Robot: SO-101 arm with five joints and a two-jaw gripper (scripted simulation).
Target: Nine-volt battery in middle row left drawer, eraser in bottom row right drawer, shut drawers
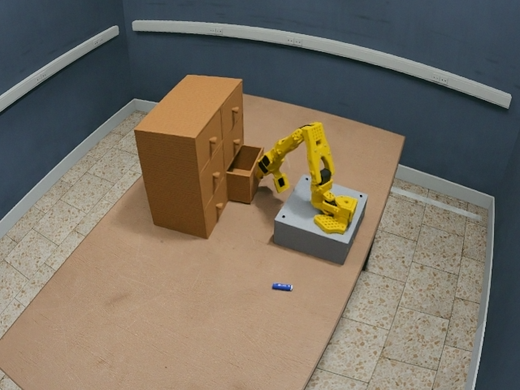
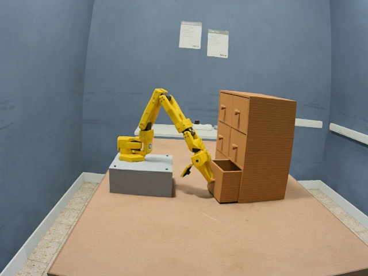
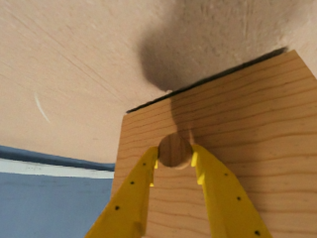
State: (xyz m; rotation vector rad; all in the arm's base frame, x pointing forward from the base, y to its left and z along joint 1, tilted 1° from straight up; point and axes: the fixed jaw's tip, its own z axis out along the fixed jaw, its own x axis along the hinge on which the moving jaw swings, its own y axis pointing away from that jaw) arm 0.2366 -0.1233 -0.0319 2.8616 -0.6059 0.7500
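Note:
The brown chest (image 1: 184, 126) (image 2: 267, 142) has three rows of two drawers. The right drawer of the bottom row (image 1: 241, 184) (image 2: 227, 185) (image 3: 248, 149) stands pulled well out, and the part of its inside that shows is bare. My gripper (image 1: 261, 166) (image 2: 210, 179) (image 3: 174, 160) is at that drawer's front, shut on its round wooden knob (image 3: 174, 150). The other drawers are shut. I see no nine-volt battery and no eraser in any view.
A small blue cylinder with a white tip (image 1: 281, 286) lies on the table in front of the arm's grey base block (image 1: 310, 236) (image 2: 141, 178). The base stands close to the right of the open drawer. The table's right edge runs just behind the base.

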